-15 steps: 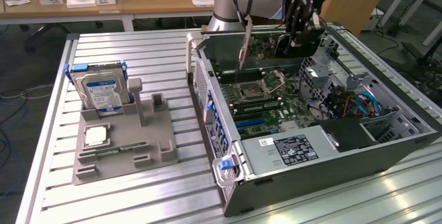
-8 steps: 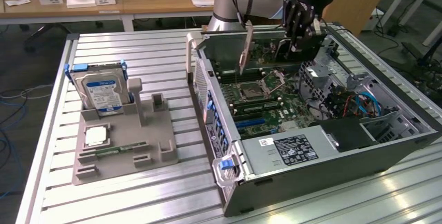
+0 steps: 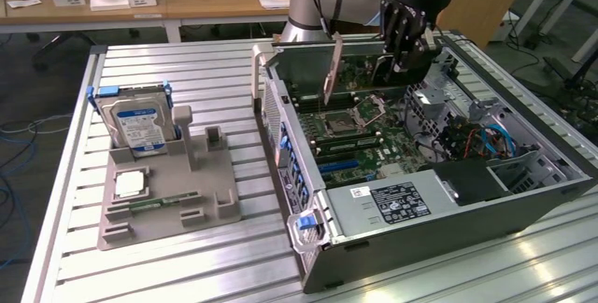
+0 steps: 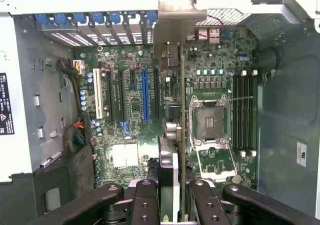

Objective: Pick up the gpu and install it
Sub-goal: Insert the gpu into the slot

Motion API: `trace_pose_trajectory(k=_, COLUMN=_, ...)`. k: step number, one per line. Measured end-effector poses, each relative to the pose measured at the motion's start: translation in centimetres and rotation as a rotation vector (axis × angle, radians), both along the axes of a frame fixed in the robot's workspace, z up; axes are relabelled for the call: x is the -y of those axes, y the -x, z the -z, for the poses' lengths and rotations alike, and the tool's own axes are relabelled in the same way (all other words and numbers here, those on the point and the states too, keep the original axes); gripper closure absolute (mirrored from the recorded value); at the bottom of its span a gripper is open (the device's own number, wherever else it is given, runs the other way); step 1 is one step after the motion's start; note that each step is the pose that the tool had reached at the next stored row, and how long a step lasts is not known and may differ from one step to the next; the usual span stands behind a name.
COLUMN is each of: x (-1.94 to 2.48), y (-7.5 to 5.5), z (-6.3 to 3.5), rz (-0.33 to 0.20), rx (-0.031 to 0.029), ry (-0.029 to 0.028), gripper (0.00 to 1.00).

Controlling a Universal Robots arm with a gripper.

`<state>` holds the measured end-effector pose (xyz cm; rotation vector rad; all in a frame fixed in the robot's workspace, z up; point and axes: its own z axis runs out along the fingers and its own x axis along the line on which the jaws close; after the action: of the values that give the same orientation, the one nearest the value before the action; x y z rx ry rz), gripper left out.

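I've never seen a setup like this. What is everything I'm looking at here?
table: 1, silver, slatted, under everything
computer case: 1, grey and black, open, on the exterior view's right of the table
motherboard: 1, green, inside the case
power supply: 1, silver-grey with a black label, at the case's near end
holder: 1, grey, on the exterior view's left of the table
hard drive: 1, silver with a blue-white label, upright in the holder
processor chip: 1, silver, flat on the holder
memory stick: 1, green, lying on the holder
desk: 1, wooden, behind the table
gpu: 1, dark with a silvery bracket, over the motherboard
robot arm: 1, silver and blue, behind the case
gripper: 1, black, clamped on the gpu
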<state>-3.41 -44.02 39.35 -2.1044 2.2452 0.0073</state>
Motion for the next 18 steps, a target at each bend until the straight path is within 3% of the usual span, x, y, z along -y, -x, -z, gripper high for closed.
trace_pose_trajectory(k=18, x=0.02, y=0.3, z=0.21, rz=-0.01, rx=0.0001, ry=-0.0001, gripper=0.72)
